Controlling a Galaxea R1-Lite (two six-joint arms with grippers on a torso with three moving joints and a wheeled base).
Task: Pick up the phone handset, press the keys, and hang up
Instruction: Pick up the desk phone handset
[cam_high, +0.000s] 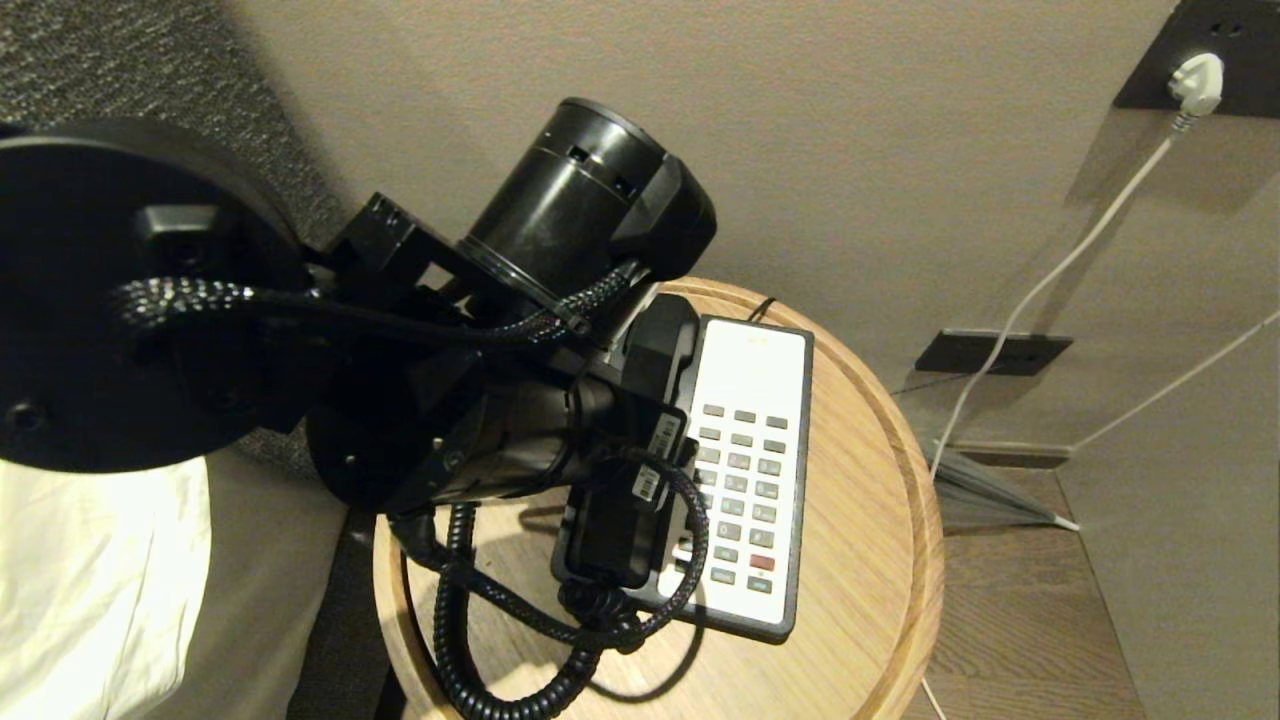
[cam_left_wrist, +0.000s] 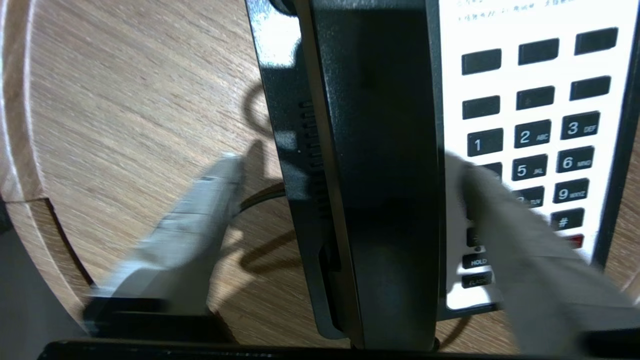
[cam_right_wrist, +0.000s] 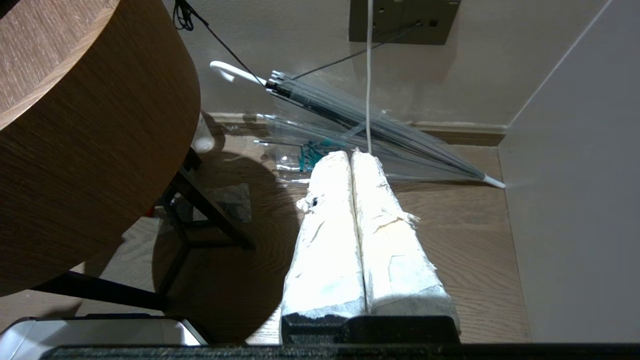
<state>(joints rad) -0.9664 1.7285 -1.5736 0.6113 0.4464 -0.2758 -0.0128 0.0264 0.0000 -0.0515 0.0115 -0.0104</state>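
I am working the first step, the pick-up: my left pincer (cam_left_wrist: 345, 190) is straddling the handset (cam_left_wrist: 380, 175), which is lying in its cradle on the base (cam_high: 750, 470), beside the keys (cam_left_wrist: 535, 135). The fingers (cam_left_wrist: 195, 235) are standing open either side of it, not yet touching as far as I can see. Next I am judging it needs a firm squeeze on the middle, then a straight lift so the coiled cord (cam_high: 480, 640) is not dragging the base. My right pincer (cam_right_wrist: 352, 165) is parked low beside the surface, fingers closed on nothing. The surface (cam_high: 860, 560) is a round wooden one with a raised rim, set near a beige wall (cam_high: 900, 150); an umbrella (cam_right_wrist: 360, 125) is lying on the wood floor (cam_right_wrist: 465, 240)
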